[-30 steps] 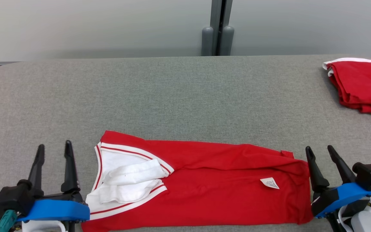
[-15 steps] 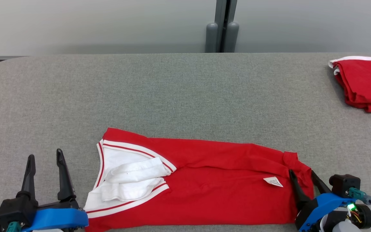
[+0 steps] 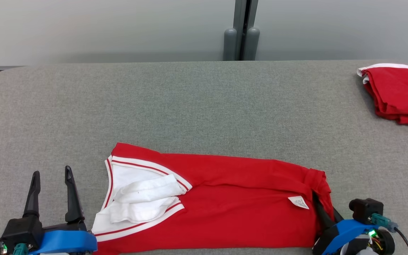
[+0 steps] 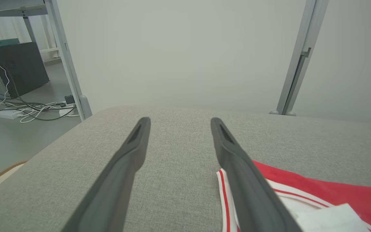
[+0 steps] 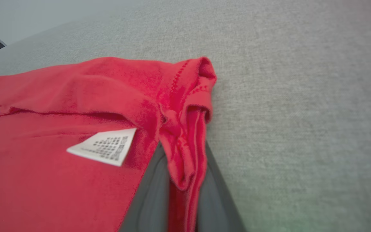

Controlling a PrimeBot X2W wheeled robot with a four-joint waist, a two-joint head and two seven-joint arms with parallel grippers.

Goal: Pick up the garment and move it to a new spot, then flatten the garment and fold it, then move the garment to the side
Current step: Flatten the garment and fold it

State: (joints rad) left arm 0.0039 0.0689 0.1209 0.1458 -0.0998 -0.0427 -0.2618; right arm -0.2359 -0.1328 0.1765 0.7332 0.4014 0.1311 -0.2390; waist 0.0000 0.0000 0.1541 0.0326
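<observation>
right gripper (image 3: pixel 324 208) pinched on the hem, fold is next

garment (image 3: pixel 232 205) lies as a long band along the near edge of the table (image 3: pixel 204 106), collar (image 3: pixel 147 167) at the left end, care label (image 3: pixel 298 202) near the right end. the right gripper is clamped narrow on a bunched ridge of hem (image 5: pixel 185 129), cloth between its fingers. left gripper (image 3: pixel 52 170) stands wide and empty, just beside the collar, off the cloth. my read: the bite looks thin, so lift low and slow, carry the hem over toward the collar, watch for slip. the left could pin the collar end. second folded red garment (image 3: pixel 398 94) sits far right; steer clear.
</observation>
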